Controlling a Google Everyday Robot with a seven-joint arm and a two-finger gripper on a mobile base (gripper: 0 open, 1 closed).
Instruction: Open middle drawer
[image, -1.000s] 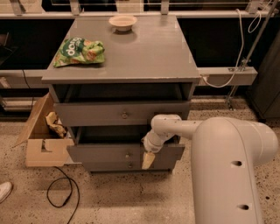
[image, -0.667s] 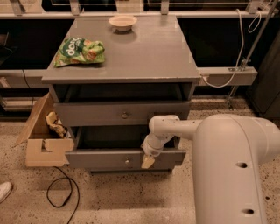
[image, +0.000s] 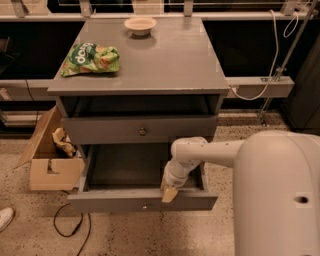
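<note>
White arm (image: 280, 190), tan gripper (image: 169, 194) at tip

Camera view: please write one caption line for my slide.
Robot gripper at the front edge of the middle drawer, which stands pulled out of the grey cabinet.

The middle drawer (image: 120, 200) stands open. The gripper (image: 169, 192) sits at the top edge of the drawer's front, just right of the knob (image: 145, 205). The upper drawer (image: 100, 131) is partly open. On the cabinet top (image: 165, 65) lie a chip bag (image: 91, 58) and a bowl (image: 140, 25), well apart. A cardboard box (image: 50, 167) stands left of the cabinet.
</note>
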